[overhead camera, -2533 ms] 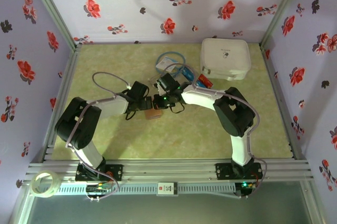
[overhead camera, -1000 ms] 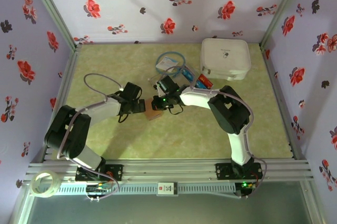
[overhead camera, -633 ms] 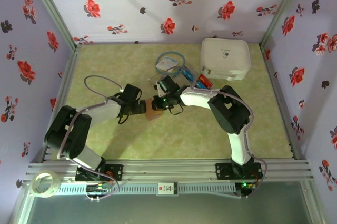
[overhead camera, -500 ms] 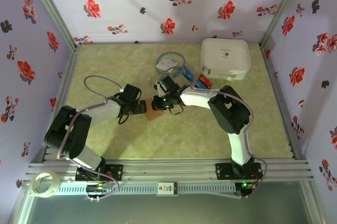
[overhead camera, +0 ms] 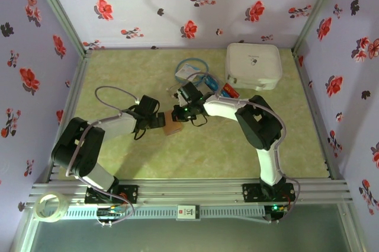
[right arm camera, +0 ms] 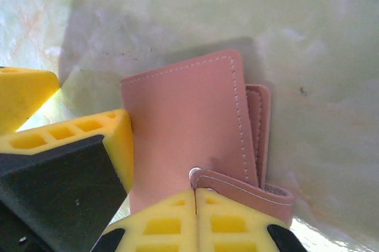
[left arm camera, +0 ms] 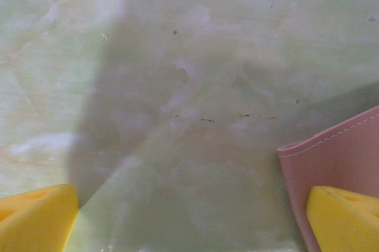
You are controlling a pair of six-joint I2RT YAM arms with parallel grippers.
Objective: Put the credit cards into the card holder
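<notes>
Purple walls with red flowers stand around a green table (overhead camera: 118, 74) that looks like stone. The pink card holder (overhead camera: 172, 128) lies flat near the middle of the top view. The left gripper (overhead camera: 160, 122) is just to the left of it, and its jaws are spread wide with nothing between them. In the left wrist view one yellow fingertip (left arm camera: 37, 216) is in the lower left corner. The other is in the lower right, over the edge of the holder.

The right gripper (overhead camera: 179, 115) reaches in from the right with its jaws pressed tight together. In the right wrist view its yellow fingertips (right arm camera: 172, 223) meet the holder's curled flap at the bottom. I cannot tell if they pinch it.

The red and blue credit cards (overhead camera: 228, 92) lie up and to the right, well apart from the holder, just beside a white case (overhead camera: 253, 65). A white tag with a blue cord (overhead camera: 190, 69) lies above the grippers. A tape roll (overhead camera: 48, 207) sits in the lower left corner.
</notes>
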